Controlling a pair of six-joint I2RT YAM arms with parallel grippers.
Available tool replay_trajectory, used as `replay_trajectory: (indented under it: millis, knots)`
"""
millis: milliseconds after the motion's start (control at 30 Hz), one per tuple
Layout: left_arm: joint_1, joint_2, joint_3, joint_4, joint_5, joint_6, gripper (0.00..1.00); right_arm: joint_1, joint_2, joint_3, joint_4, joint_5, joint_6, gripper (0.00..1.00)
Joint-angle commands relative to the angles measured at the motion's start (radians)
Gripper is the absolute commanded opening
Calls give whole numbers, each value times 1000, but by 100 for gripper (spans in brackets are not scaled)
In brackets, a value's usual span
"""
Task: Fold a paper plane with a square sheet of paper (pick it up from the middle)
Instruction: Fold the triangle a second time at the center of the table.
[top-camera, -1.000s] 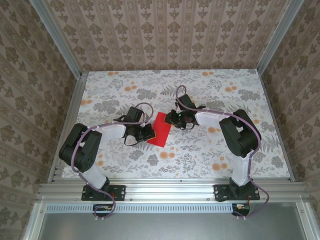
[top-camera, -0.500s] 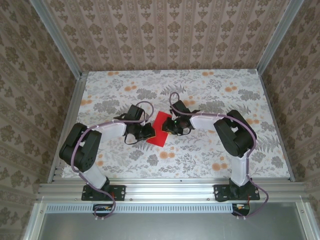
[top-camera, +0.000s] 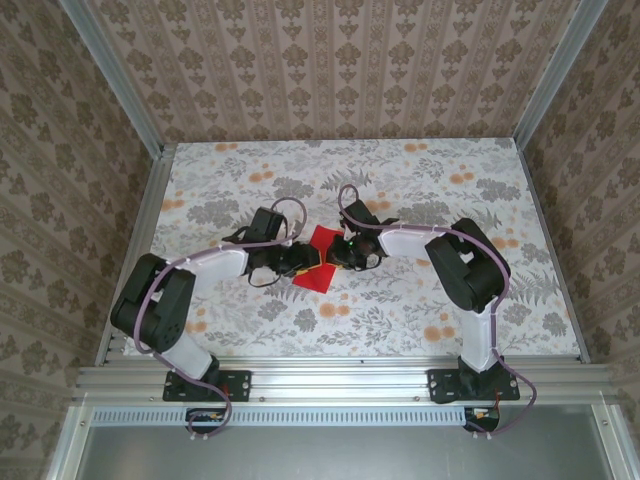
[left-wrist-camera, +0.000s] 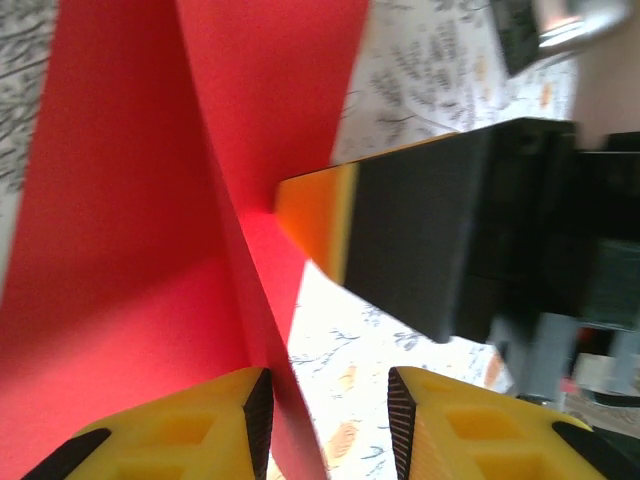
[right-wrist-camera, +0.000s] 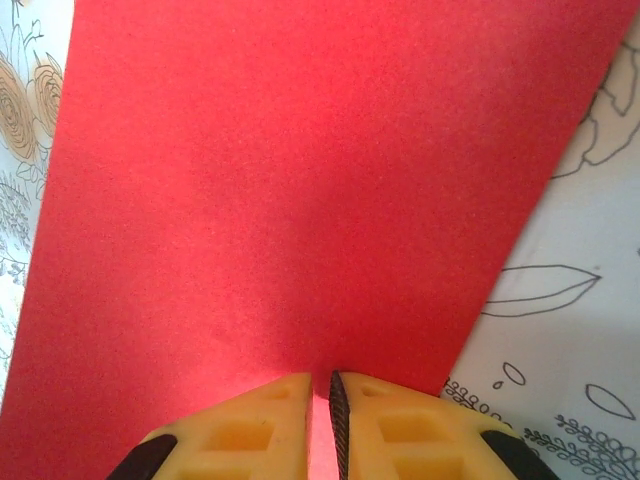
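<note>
The light, floppy red paper sheet (right-wrist-camera: 280, 180) buckles easily; the right gripper (right-wrist-camera: 320, 388) is closing at its raised middle, while the left gripper (left-wrist-camera: 325, 402) gapes astride it.

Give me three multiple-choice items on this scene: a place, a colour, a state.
1. Where does the red paper sheet lie?
A. between the two grippers
B. at the far right corner
C. on an arm base
2. What colour are the right gripper's fingers?
A. blue
B. yellow
C. white
3. How do the left gripper's jaws stand?
A. pressed together
B. apart
C. around a cup
Key: A, both grippers meet at it; B, yellow in its wrist view; B, the table shows between them.
</note>
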Motion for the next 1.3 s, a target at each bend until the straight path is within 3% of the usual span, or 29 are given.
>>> replay_trajectory:
  millis: [0,333,700,900,1267]
  knots:
    - [3,-18,-14,66,49,-25,38,-2,44,-4,-61,36,3,16]
    - [7,56,-30,217,85,-54,36,-21,41,-53,43,-46,67,14]
    - [12,111,-38,256,58,-69,22,-59,-29,-97,189,-138,121,13]
    - [13,116,-38,219,36,-51,18,-78,-104,-141,221,-167,124,22]
    - [13,141,-27,219,39,-52,16,-78,-183,-243,317,-223,124,29]
